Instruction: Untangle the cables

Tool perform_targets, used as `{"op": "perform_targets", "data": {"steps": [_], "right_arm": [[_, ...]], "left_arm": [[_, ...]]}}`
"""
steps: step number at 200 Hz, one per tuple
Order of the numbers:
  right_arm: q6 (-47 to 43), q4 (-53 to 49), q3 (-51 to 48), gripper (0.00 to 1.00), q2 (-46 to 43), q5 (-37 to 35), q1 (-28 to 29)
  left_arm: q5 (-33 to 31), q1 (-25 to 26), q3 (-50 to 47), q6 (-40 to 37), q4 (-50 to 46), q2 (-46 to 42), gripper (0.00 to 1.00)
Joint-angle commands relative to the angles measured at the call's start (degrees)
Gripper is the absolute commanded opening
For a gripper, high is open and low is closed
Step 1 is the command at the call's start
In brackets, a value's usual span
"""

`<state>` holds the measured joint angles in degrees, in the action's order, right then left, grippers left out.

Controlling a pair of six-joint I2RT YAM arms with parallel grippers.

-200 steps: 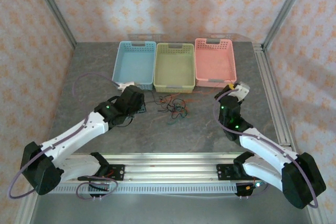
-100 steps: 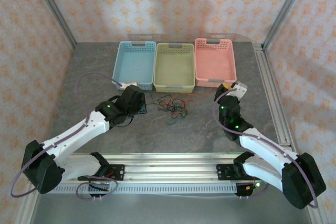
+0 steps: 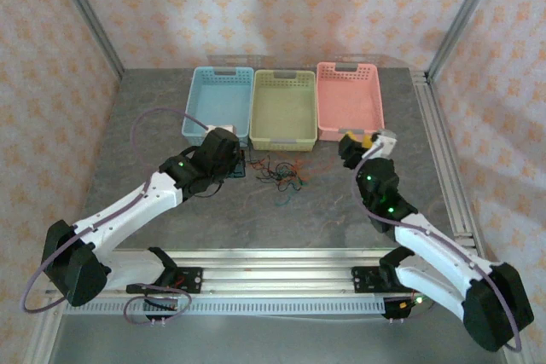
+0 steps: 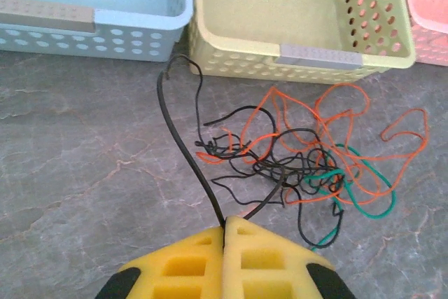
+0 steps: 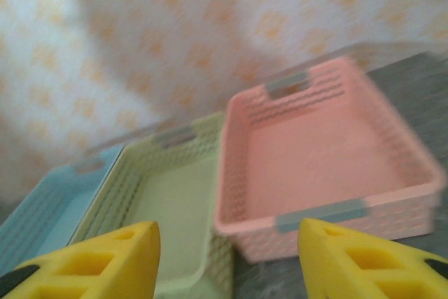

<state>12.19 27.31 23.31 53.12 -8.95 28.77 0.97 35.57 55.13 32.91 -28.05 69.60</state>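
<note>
Grey marbled tabletop (image 3: 333,210), enclosed by peach patterned walls (image 3: 281,6).

**Top view, left to right:** a blue basket (image 3: 220,104), a yellow-green basket (image 3: 284,108) and a pink basket (image 3: 350,104) stand side by side along the far edge. The cables (image 3: 281,172) lie as a small tangle on the tabletop just in front of the yellow-green basket. Single strands are hard to separate from this height.

**Left wrist view:** the tangle resolves into an orange-red wire (image 4: 350,87), several dark wires and a green wire (image 4: 371,213), all interlooped near the yellow-green basket's front wall. The left fingers (image 4: 189,264) are pressed together, pinching one black wire (image 4: 183,146). This wire runs from their tips toward the gap between the blue and yellow-green baskets.

**Right wrist view (blurred):** the right fingers (image 5: 105,257) stand spread apart with nothing between them, raised off the tabletop and aimed at the pink basket.
</note>
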Motion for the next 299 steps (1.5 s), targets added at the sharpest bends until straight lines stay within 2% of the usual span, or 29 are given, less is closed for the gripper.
{"op": "perform_targets", "data": {"steps": [1,15,37,73,115,145,170,189,194,213,224,241,259,299], "right_arm": [[-2.5,3.2,3.2,0.51,6.2,18.1,0.3],[-3.3,5.3,4.1,0.49,10.0,24.0,0.8],[-6.1,5.5,5.7,0.45,12.9,28.3,2.7],[-11.0,5.7,6.0,0.42,13.5,28.6,6.1],[-13.5,8.4,4.6,0.42,13.3,29.0,7.0],[-14.1,8.5,4.4,0.42,13.1,28.8,7.3],[-13.9,8.3,4.2,0.43,12.8,27.4,7.3],[-13.9,8.3,3.9,0.45,12.3,25.6,7.3],[-13.9,8.3,3.8,0.46,12.2,25.0,7.3],[-13.9,8.3,3.3,0.46,11.5,23.4,7.3],[-13.9,8.3,3.2,0.46,11.2,22.8,7.3],[-13.9,8.3,3.1,0.47,11.0,22.3,7.3],[-13.9,8.3,3.0,0.47,10.9,22.3,7.3],[-13.7,8.2,3.1,0.47,11.3,22.2,7.3]], "left_arm": [[3.1,0.2,2.0,-3.7,2.4,-1.2,0.00],[4.4,0.8,2.4,-5.0,3.0,-2.3,0.00],[6.3,1.6,3.8,-6.8,3.4,-3.7,0.00],[9.5,3.0,5.7,-7.9,4.1,-5.9,0.00],[12.9,4.5,8.9,-9.5,3.4,-8.1,0.00],[11.9,4.9,10.1,-9.1,1.5,-7.9,0.00],[5.0,4.9,10.8,-5.9,-4.3,-3.8,0.00],[-0.1,4.9,11.2,-2.7,-9.4,1.7,0.07],[-0.3,4.9,10.7,-1.0,-9.4,2.7,0.13],[-1.7,4.9,8.3,0.3,-8.2,5.7,0.47],[-1.1,4.8,7.5,0.8,-6.9,7.9,0.56],[1.1,4.9,8.8,1.1,-6.0,12.8,0.57],[0.6,4.9,10.5,1.2,-5.2,16.9,0.56],[-0.8,5.1,17.2,1.1,-6.8,26.2,0.46]]}}
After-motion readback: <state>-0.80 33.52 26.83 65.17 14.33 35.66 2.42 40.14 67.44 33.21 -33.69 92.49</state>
